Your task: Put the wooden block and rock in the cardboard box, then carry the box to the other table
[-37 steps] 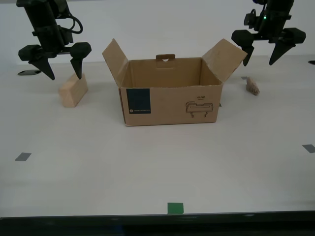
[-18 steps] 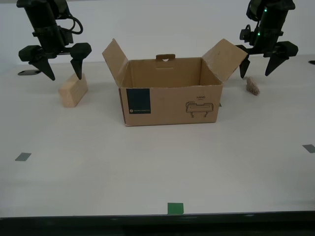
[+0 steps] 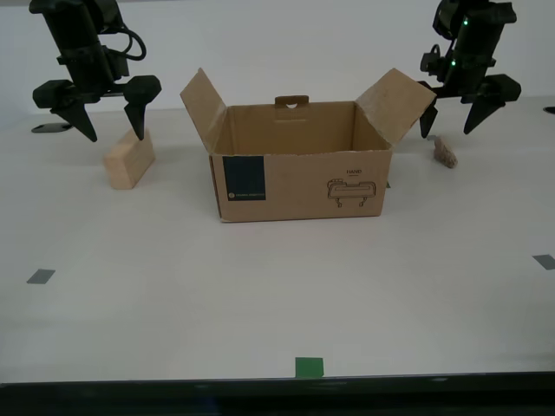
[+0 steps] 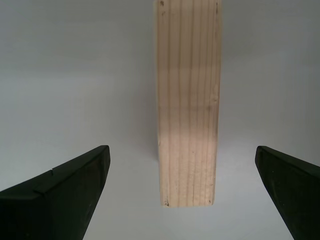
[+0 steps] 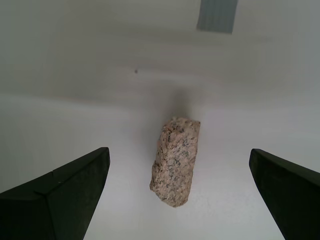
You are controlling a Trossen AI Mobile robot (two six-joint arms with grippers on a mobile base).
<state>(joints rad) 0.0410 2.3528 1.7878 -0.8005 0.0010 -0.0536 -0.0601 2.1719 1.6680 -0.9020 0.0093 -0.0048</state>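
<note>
The cardboard box (image 3: pixel 299 178) stands open in the middle of the table, flaps spread. In the exterior view's left lies the pale wooden block (image 3: pixel 128 160). My second gripper (image 3: pixel 114 134) hangs open just above it, its fingers (image 4: pixel 65 190) straddling the block (image 4: pixel 188 110) without touching. The speckled rock (image 3: pixel 446 151) lies in the exterior view's right, beside the box's flap. My first gripper (image 3: pixel 447 130) hovers open over it, fingers (image 5: pixel 60 195) set wide on either side of the rock (image 5: pixel 175 160). The other table is out of view.
Grey tape squares (image 3: pixel 40 276) (image 3: pixel 544 261) and a green tape square (image 3: pixel 309 367) mark the smooth pale table. Its front edge runs along the bottom of the exterior view. Another grey tape piece (image 5: pixel 217 15) lies beyond the rock.
My first gripper has come down and a little toward the box, so it now hangs close over the rock. The second gripper, block, rock and box have not moved.
</note>
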